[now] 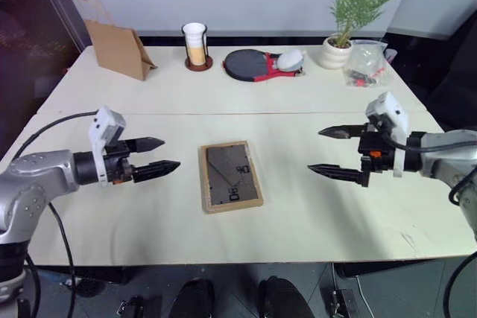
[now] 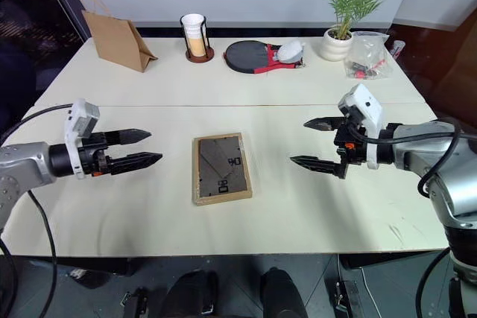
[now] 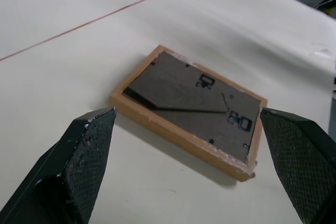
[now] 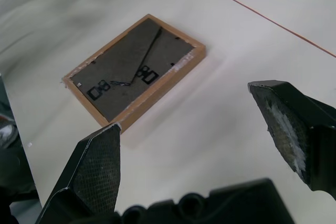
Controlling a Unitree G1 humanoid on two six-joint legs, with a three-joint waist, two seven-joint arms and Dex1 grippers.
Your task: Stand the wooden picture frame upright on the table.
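Note:
The wooden picture frame (image 1: 230, 176) lies flat and face down in the middle of the table (image 1: 298, 94), its dark back with the folded stand turned up. In the wrist views the wooden picture frame (image 3: 191, 107) (image 4: 134, 71) lies ahead of both pairs of fingers. My left gripper (image 1: 159, 156) hovers open to the frame's left, pointing at it with a clear gap between. To the frame's right my right gripper (image 1: 333, 152) hangs open too, aimed back toward it. Neither gripper touches anything.
Along the far edge stand a brown paper bag (image 1: 118, 50), a cup in a round holder (image 1: 196, 46), a table-tennis paddle (image 1: 257, 64) with a white object on it, a potted plant (image 1: 344, 24) and a clear plastic bag (image 1: 367, 63). A seam (image 1: 223, 114) crosses the tabletop.

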